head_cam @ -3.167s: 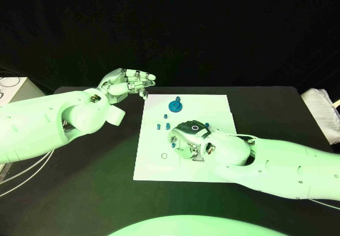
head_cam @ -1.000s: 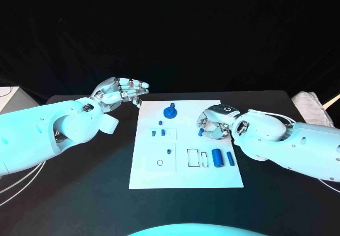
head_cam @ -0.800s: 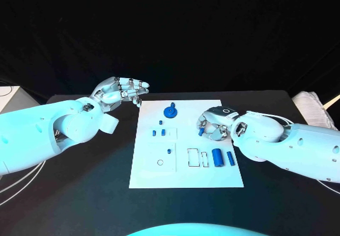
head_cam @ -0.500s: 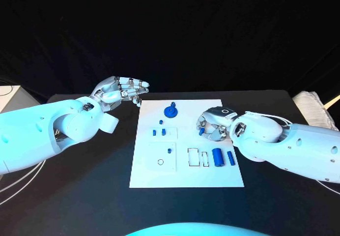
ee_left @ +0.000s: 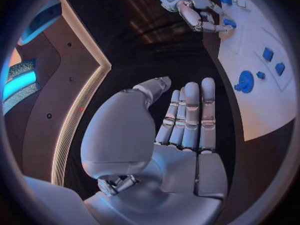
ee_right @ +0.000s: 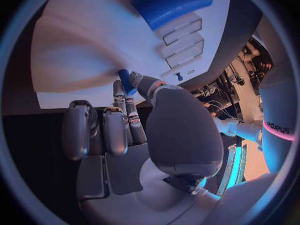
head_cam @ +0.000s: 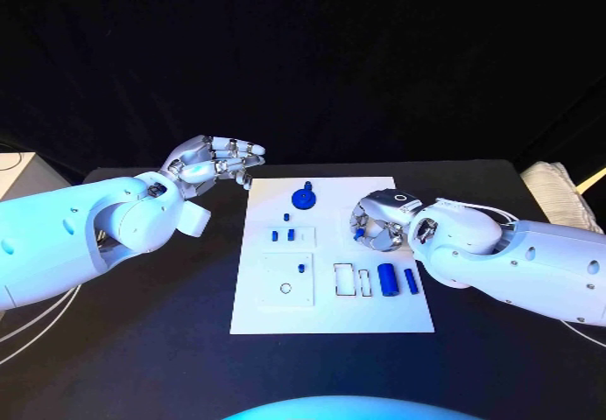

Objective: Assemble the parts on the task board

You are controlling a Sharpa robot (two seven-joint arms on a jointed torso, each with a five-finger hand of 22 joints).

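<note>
One small blue peg (ee_right: pixel 125 80) pinched in my right hand (head_cam: pixel 383 222), over task board (head_cam: pixel 391 319) right edge. Left hand (head_cam: pixel 214 160) empty, fingers loosely curled, beside board. Next: lower peg into its hole, I judge.

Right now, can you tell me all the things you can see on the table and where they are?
Table: one, black, under everything.
Task board: one, white, in the middle of the table.
Round knob part: one, blue, at the board's far end.
Small peg parts: a few, blue, left of the board's middle.
Cylinder parts: two, blue, side by side near the board's right edge, one thicker.
Held part: one, small, blue, pinched in the right hand's fingers above the board.
White things: at the table's right edge, and at its left edge; cannot tell what.
Left hand: silver, empty, off the board's far left corner.
Right hand: silver, over the board's right side.
</note>
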